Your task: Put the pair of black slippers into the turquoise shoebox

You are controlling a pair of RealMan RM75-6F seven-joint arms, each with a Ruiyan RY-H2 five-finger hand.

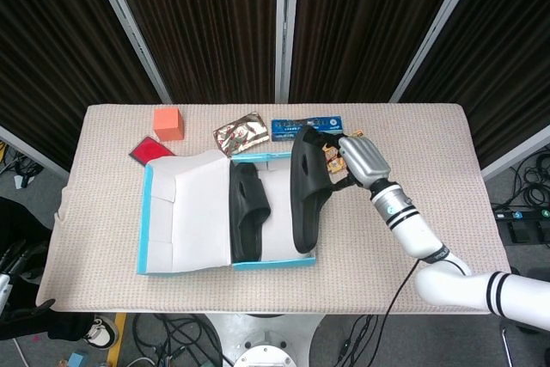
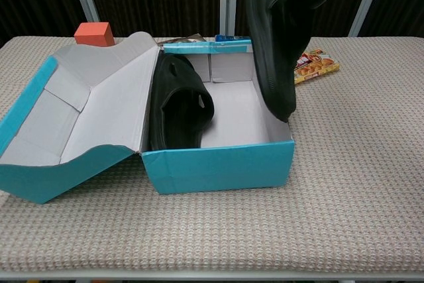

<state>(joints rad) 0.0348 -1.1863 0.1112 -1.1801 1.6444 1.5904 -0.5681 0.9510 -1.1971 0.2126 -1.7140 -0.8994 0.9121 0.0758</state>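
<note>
Placement of the second slipper [image 1: 307, 180] is underway: right hand [image 1: 361, 159] clamped on it above the shoebox [image 1: 151, 212], needing lowering beside the first slipper [image 1: 247, 212].

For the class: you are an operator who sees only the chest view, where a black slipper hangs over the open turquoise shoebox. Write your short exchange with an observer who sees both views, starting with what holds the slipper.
Operator: What holds the hanging slipper?
Observer: The right hand grips the hanging slipper by its upper end.
Operator: Where is it, seen from above?
Observer: Along the right side of the shoebox, beside the slipper inside, its lower tip near the front right corner.
Operator: Is anything hidden behind the lid?
Observer: A flat red packet lies near the orange block.
</note>
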